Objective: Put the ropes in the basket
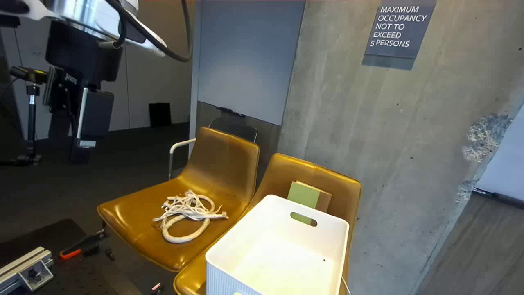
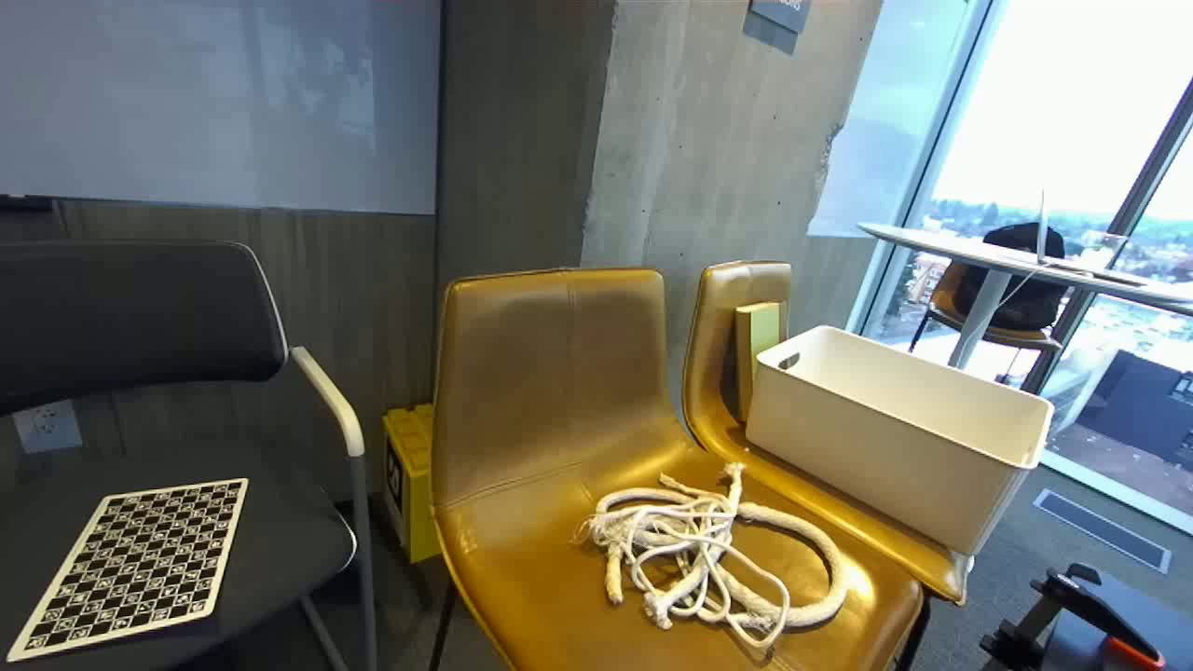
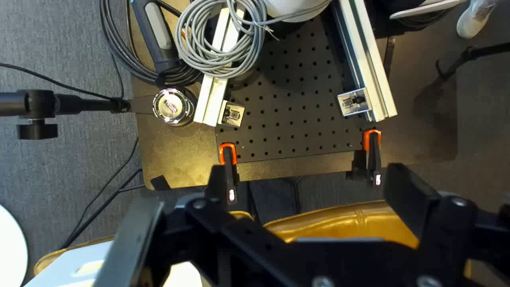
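In an exterior view the ropes (image 1: 189,211) are seen heaped on a chair (image 1: 141,205), in an exterior view the basket (image 2: 862,447) is shown near them on the next chair (image 2: 713,363), and in the wrist view the claw (image 3: 308,185) is seen released and spread wide.

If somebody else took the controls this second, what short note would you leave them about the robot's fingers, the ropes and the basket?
Fingers: wide apart, holding nothing.
Ropes: thick and thin together, in a loose tangle on the seat of a brown chair.
Basket: on the neighbouring chair, its top open.
Done: apparently nothing; no rope shows in the visible part of the basket.
Left: grasp the ropes, carry them across, let go inside. The tangle may lift as one lump or trail loose ends, so check afterwards.
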